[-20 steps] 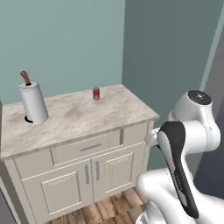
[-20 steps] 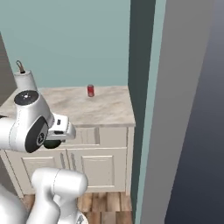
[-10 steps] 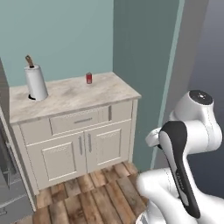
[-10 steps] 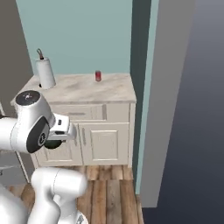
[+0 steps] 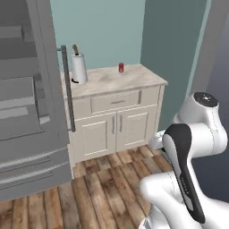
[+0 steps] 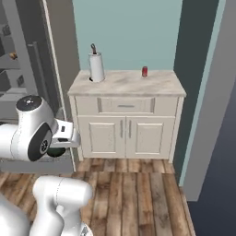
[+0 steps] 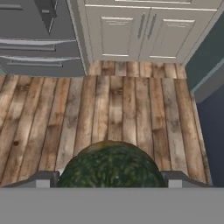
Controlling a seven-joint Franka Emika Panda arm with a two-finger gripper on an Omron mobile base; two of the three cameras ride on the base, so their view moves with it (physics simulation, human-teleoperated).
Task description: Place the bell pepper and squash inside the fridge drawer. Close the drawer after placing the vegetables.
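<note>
The squash [image 7: 111,162], round and dark green, sits between my two fingertips in the hand view, and my gripper [image 7: 112,179] is shut on it above the wooden floor. In the right base view the gripper [image 6: 59,146] hangs low at the left, beside the fridge, with the squash [image 6: 54,152] showing dark under the hand. A grey box-shaped bin, seemingly the fridge drawer [image 5: 18,109], juts out of the open fridge at the left of the left base view. The bell pepper is out of view.
The fridge door [image 5: 49,89] with its long bar handle stands open at the left. A white cabinet [image 6: 126,124] with a marble top carries a paper towel roll [image 6: 96,67] and a red soda can [image 6: 144,71]. A teal wall corner [image 6: 198,101] stands at the right.
Both base views have swung round as the base moved. The cabinet has shifted right and further off, and the fridge has come into view at the left. The squash stays in the gripper.
</note>
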